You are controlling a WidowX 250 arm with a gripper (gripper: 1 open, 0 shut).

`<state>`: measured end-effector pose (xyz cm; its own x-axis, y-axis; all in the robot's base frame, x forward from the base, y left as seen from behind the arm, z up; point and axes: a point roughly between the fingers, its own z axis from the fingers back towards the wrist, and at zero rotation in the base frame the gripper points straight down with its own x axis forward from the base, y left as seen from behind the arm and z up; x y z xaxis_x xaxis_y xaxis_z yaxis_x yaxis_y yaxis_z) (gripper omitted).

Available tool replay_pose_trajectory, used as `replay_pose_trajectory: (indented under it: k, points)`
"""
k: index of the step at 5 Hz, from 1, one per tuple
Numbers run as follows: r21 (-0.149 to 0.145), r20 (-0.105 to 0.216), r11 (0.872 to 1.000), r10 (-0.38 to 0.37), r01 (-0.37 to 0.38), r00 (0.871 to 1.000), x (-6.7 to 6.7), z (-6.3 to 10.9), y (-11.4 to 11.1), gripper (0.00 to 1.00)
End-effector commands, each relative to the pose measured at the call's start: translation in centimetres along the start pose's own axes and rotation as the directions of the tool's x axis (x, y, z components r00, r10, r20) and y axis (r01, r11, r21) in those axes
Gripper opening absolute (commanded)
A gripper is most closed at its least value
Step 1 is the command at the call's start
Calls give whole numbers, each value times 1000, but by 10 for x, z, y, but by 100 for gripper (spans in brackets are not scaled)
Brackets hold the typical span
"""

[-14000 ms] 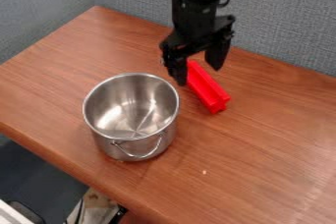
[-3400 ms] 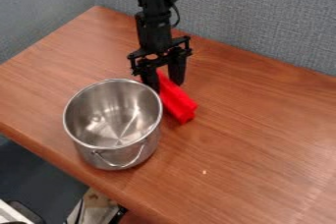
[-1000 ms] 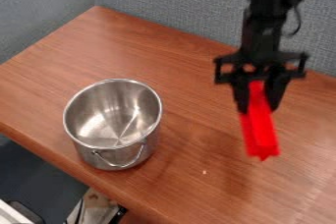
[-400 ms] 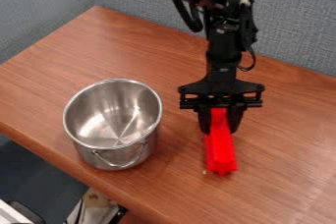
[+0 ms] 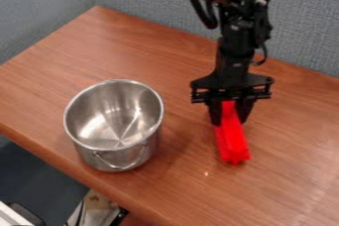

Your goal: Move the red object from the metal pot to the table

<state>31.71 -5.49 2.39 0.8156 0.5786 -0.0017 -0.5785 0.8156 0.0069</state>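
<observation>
Handling guess: red object [image 5: 233, 138] looks like a rigid plastic bar, light, smooth-sided, likely a little slippery; not fragile.
Where to hold: across its narrow width, near one end or the middle, on the flat long faces.
Pincer state: pincer [image 5: 232, 112] points down, fingers straddling the bar's far end, seemingly clenched on it.
Bar's place: outside the metal pot [image 5: 117, 124], to its right, held above the counter [image 5: 79, 56].
Pot: empty, well apart from the bar.
</observation>
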Motion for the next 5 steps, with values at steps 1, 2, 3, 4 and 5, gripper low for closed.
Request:
replay_pose_trajectory:
  k: [1,2,3,4,5]
  points:
    - [35,5,998,-57,57,998,0,-20,-2,0]
    - [41,-34,999,-24,25,999,-6,-17,-10,0]
    - [49,-74,999,2,2,997,-11,-14,-18,0]
    - [57,-115,998,27,-21,993,-16,-12,-27,0]
    - [53,-87,988,151,-146,985,-21,-23,-24,0]
